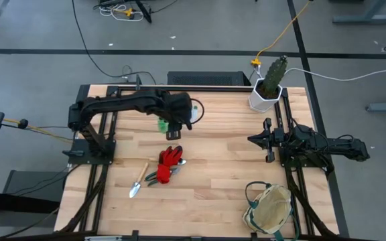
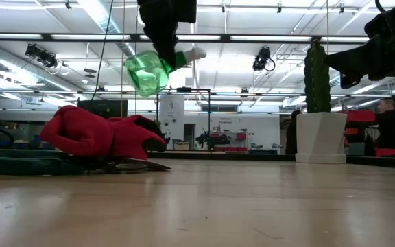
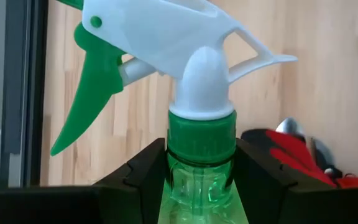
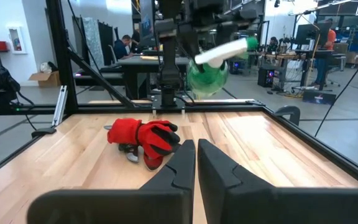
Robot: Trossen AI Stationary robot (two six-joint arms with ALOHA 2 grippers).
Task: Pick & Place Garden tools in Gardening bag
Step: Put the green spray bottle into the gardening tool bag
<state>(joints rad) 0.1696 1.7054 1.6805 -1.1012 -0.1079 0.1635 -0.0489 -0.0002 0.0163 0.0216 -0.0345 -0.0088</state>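
Observation:
The green-and-white spray bottle (image 2: 147,72) hangs above the table's far middle, with my left gripper (image 1: 172,126) shut on it. Nearer the table's middle, the red-and-black gloves (image 1: 170,158) lie heaped over the dark-handled pruners (image 1: 157,177). The wooden-handled trowel (image 1: 138,181) lies flat to their left. The beige gardening bag (image 1: 268,209) stands near the table's front right corner, mouth up. My right gripper (image 4: 196,155) is shut on nothing and points level from the right side. My left gripper pinches the spray bottle between its two fingers (image 3: 143,177), on the green shoulder just under the collar (image 3: 201,163). The fingers slant down from above. The bottle is lifted clear of the table and tilted, its white spray head (image 2: 193,53) higher than its body.
A green cactus (image 1: 274,72) in a white pot (image 1: 263,99) stands at the far right corner. A black metal frame (image 1: 200,87) edges the wooden table. Bare wood lies between the gloves and the bag. People and desks show in the room beyond.

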